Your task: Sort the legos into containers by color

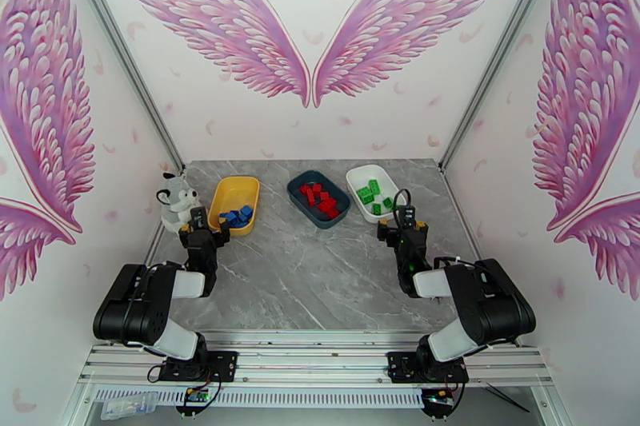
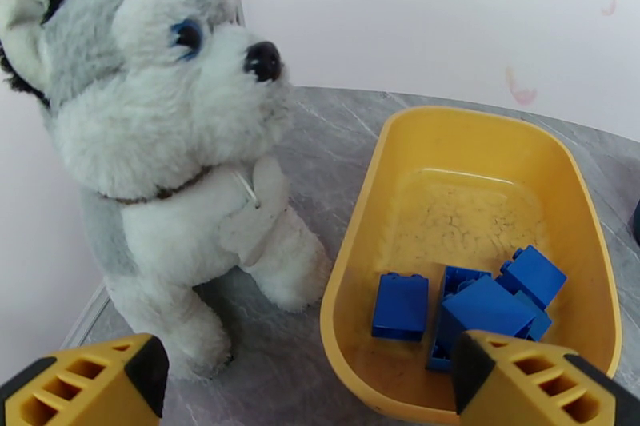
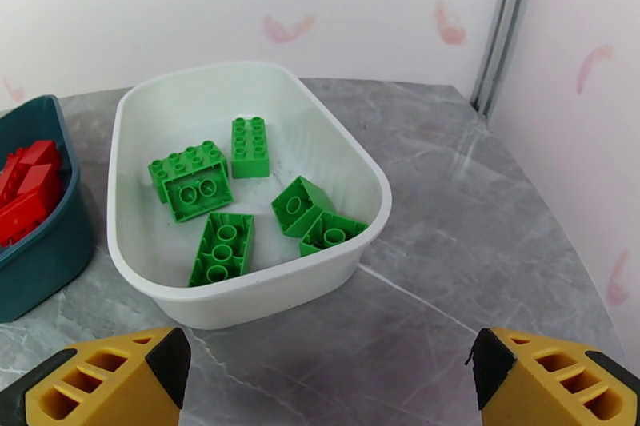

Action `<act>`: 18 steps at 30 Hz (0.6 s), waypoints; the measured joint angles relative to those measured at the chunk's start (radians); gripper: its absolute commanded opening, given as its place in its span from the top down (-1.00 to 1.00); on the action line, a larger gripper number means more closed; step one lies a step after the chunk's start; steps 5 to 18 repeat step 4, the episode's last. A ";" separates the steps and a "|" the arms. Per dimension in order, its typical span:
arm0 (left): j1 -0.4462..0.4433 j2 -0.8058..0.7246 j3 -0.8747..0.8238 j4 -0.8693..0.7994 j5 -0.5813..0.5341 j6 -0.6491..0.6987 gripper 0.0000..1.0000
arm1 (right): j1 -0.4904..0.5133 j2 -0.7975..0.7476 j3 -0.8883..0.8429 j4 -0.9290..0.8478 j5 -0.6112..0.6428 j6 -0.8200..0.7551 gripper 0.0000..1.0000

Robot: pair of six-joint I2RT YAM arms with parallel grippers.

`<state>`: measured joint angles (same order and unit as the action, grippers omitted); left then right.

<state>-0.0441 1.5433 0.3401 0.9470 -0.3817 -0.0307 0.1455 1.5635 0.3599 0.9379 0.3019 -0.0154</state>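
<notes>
The yellow tray (image 1: 228, 197) at the back left holds several blue legos (image 1: 237, 216), seen close up as blue legos (image 2: 480, 304) in the yellow tray (image 2: 376, 180). The teal tray (image 1: 302, 197) in the middle holds red legos (image 1: 318, 199), with red legos (image 3: 28, 180) in the teal tray (image 3: 44, 260). The white tray (image 1: 358, 197) holds green legos (image 1: 372, 194), shown as green legos (image 3: 232, 196) in the white tray (image 3: 264, 292). My left gripper (image 1: 204, 225) stands open just before the yellow tray, empty. My right gripper (image 1: 402, 224) stands open before the white tray, empty.
A grey-white plush husky (image 1: 177, 200) sits left of the yellow tray, close to my left gripper, large as the husky (image 2: 160, 148) in the left wrist view. Walls and metal posts enclose the grey marble table (image 1: 312, 276) on three sides.
</notes>
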 measured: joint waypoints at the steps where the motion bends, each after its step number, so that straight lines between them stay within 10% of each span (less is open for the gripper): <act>1: 0.000 0.000 0.000 0.000 0.000 0.000 -0.97 | 0.000 0.000 0.000 0.000 0.000 0.000 -0.99; 18: 0.000 0.000 0.000 0.000 0.000 0.000 -0.98 | 0.000 0.000 0.000 -0.003 0.000 0.000 -0.99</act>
